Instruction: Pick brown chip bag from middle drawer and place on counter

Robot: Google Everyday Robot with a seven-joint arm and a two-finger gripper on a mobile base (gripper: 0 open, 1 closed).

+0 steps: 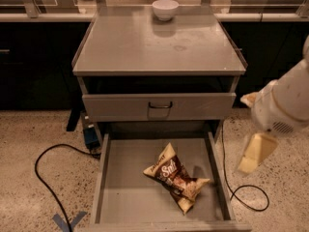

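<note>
The brown chip bag (176,177) lies flat on the floor of the open middle drawer (120,187), right of its centre, with white script on its dark middle and tan ends. The counter (145,45) is the grey top of the cabinet above. My gripper (251,127) hangs at the right, outside the drawer's right wall and above floor level, up and to the right of the bag. Its pale yellow fingers (254,153) stand apart with nothing between them.
A white bowl (165,9) stands at the back of the counter. The closed upper drawer front with a dark handle (160,105) sits above the open drawer. Black cables (43,178) lie on the speckled floor at both sides. A blue tape mark (67,221) is at the front left.
</note>
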